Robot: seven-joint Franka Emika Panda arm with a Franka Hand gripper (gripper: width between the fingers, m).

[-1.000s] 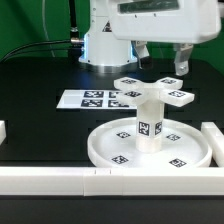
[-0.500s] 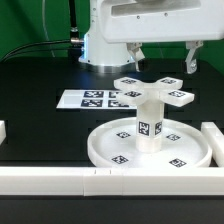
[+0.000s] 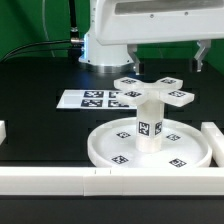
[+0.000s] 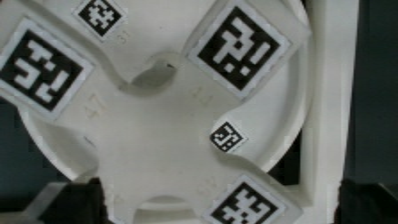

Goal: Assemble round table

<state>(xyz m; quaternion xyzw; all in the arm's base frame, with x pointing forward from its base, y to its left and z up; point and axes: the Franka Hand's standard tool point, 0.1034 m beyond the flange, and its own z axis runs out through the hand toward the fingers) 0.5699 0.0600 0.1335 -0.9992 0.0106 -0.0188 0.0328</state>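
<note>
The large rimmed disc lies on the black table in the exterior view. The short cylinder post stands upright on its hub. The flat cross-shaped piece sits on top of the post. My gripper hangs just above the cross, open and holding nothing, one finger on each side. In the wrist view the cross fills the frame, with the disc under it. My dark fingertips stand wide apart at the picture's edge, around my gripper's centre.
The marker board lies flat behind the disc, toward the exterior view's left. Long white bars edge the table at the front and at the exterior view's right. The arm's base stands at the back.
My gripper's fingers have stayed wide apart and shifted slightly at the same height above the cross-shaped piece. The table parts have not moved.
</note>
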